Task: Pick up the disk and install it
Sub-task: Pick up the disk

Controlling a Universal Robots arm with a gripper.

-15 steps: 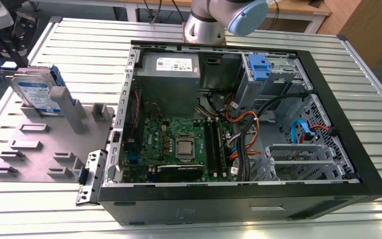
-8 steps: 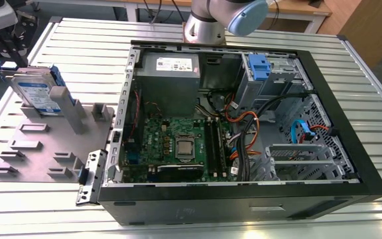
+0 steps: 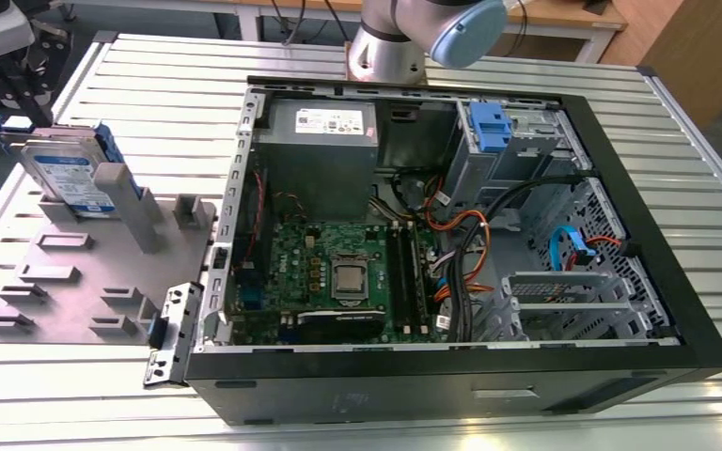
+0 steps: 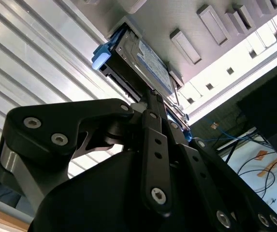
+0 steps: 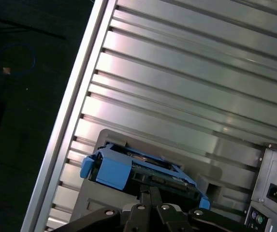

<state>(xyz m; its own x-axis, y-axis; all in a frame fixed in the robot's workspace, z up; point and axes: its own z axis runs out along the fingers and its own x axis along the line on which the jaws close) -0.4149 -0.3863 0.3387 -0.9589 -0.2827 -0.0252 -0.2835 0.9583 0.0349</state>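
Because the disk point(image 3: 67, 174) stands on edge in the grey rack point(image 3: 72, 277) — ten o'clock from the computer case point(image 3: 462, 390) — its blue end sticks out to grab; the claw point(image 5: 150, 193) looks pinched narrow beside it, maybe touching.

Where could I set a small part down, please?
Bare slatted metal table runs along the exterior view's near edge, below the grey fixture plate and open black computer case, and between plate and silver arm base. Crowded: the cabled case interior, and the plate corner holding the blue-railed silver disk.
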